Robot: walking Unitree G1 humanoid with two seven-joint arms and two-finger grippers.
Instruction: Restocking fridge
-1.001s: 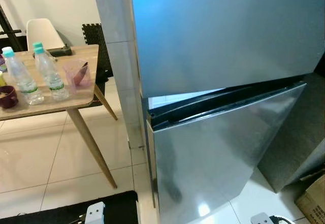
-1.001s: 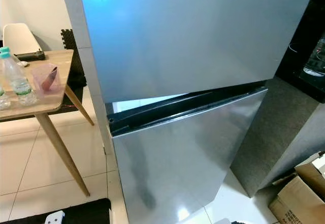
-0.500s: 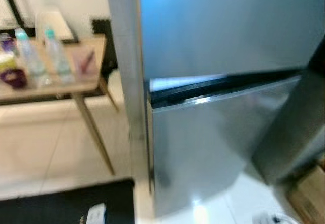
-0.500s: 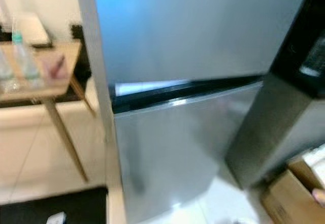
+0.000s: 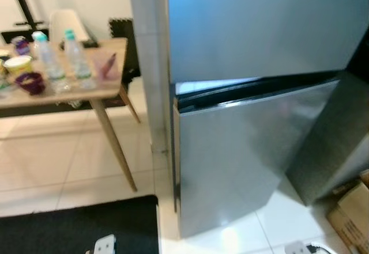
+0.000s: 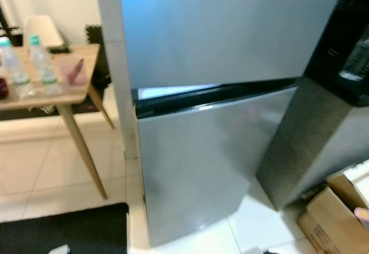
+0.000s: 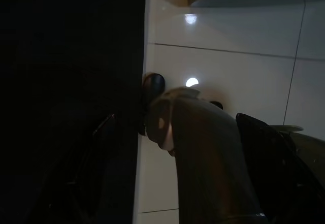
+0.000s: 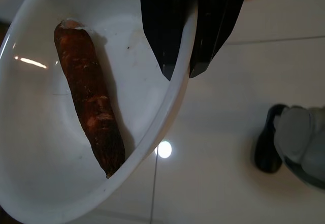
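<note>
the right gripper pinches the rim of a white bowl holding a cassava root low over the floor, and tilting could spill it before the ajar fridge door

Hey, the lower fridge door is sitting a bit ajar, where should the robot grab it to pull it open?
Probably the lower door's top edge at its left corner, coming from the table side. The gap under the upper door is widest there, so that is likely the free side.
</note>
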